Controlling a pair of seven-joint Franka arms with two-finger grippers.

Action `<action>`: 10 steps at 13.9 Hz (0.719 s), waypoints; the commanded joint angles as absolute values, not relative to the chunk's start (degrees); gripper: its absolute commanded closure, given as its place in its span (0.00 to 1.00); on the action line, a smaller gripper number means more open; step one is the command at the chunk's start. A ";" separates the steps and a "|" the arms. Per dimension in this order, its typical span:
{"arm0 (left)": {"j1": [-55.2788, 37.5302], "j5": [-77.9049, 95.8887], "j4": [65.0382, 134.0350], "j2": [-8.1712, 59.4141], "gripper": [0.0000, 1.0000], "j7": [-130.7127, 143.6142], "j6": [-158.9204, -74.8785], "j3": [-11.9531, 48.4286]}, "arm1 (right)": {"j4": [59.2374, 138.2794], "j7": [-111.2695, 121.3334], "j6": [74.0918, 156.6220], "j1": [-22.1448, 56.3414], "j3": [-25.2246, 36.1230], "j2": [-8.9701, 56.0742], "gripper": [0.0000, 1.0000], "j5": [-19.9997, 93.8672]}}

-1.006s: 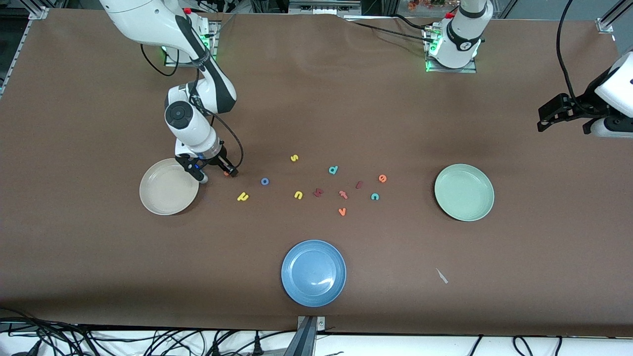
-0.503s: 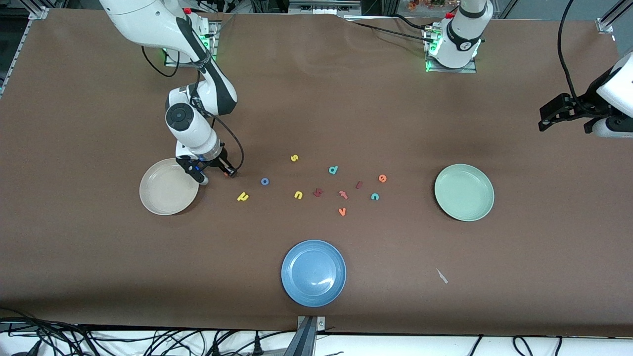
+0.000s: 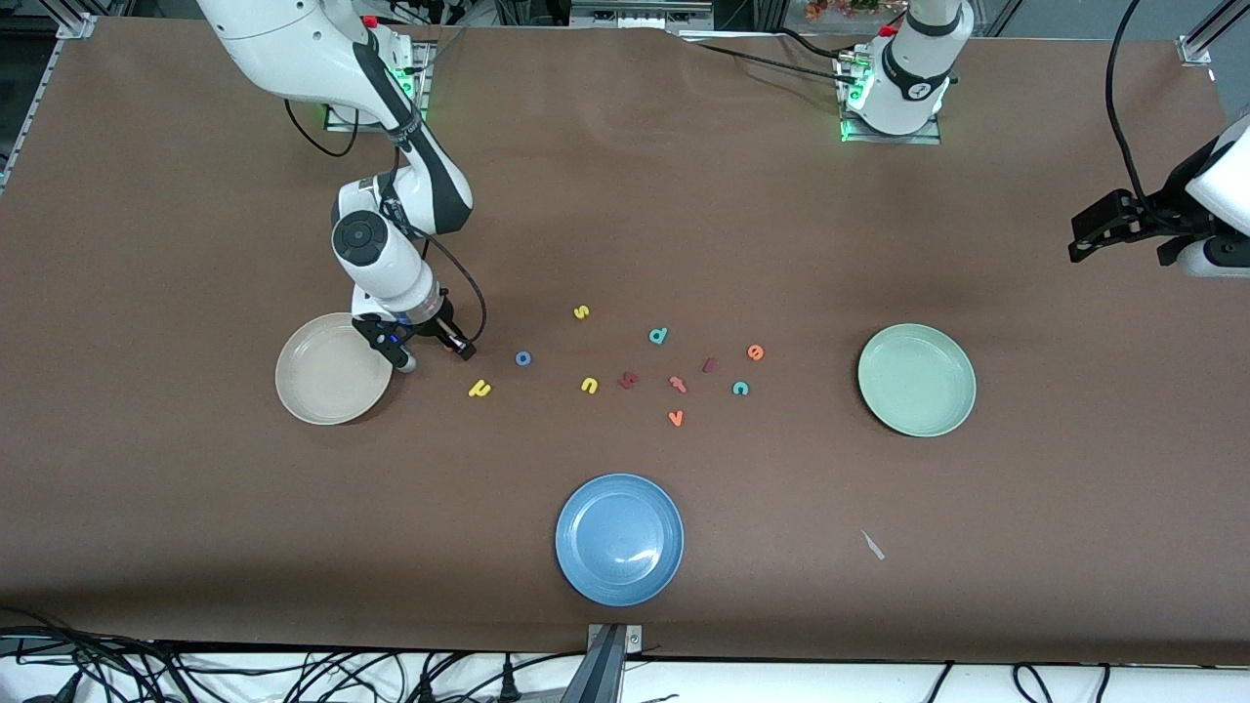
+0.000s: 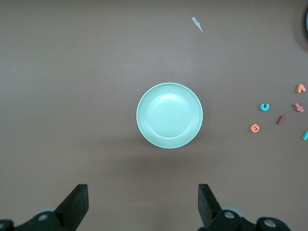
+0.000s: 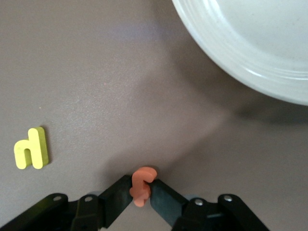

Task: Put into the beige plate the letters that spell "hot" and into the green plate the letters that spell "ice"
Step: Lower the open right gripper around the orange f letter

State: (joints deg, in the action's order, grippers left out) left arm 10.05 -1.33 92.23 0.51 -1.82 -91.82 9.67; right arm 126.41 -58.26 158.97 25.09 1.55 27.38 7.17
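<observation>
Plates, three: beige plate (image 3: pixel 332 369), green plate (image 3: pixel 916 379), blue plate (image 3: pixel 619 539), nothing in any. Loose letters on table (image 3: pixel 625 195): eleven. Right gripper (image 3: pixel 431 348) clamps orange t (image 5: pixel 142 185) beside beige plate. Left gripper (image 4: pixel 142 207) spread wide, waiting above green plate.

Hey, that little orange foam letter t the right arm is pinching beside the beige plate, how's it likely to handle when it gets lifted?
The small orange foam letter t looks thin and tiny between the right gripper jaws, so it is probably very light. Being foam, it may squash slightly rather than crack. It is pinched only at its stem, so it might twist or slip.
</observation>
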 commanded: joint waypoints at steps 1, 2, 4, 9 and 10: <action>10.63 -1.67 91.85 0.44 0.00 -3.43 -91.05 10.02 | 123.58 -58.71 158.12 25.58 1.76 29.97 0.85 8.09; 10.63 -1.67 91.93 0.44 0.00 -3.43 -91.05 10.02 | 123.05 -58.80 156.81 25.58 1.76 29.88 0.85 8.17; 10.63 -1.67 91.85 0.44 0.00 -3.43 -91.05 10.02 | 122.70 -58.89 156.36 25.66 1.76 29.88 0.85 8.17; 10.63 -1.67 91.85 0.44 0.00 -3.43 -91.05 10.02 | 121.91 -58.80 154.53 25.66 1.76 29.62 0.87 8.09; 10.55 -1.67 91.85 0.44 0.00 -3.43 -91.05 10.02 | 120.43 -58.80 151.99 25.66 1.76 29.53 0.87 8.09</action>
State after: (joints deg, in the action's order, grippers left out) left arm 10.11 -1.33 92.23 0.52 -1.86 -91.81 9.67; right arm 123.23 -58.52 155.30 25.17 1.53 28.21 7.18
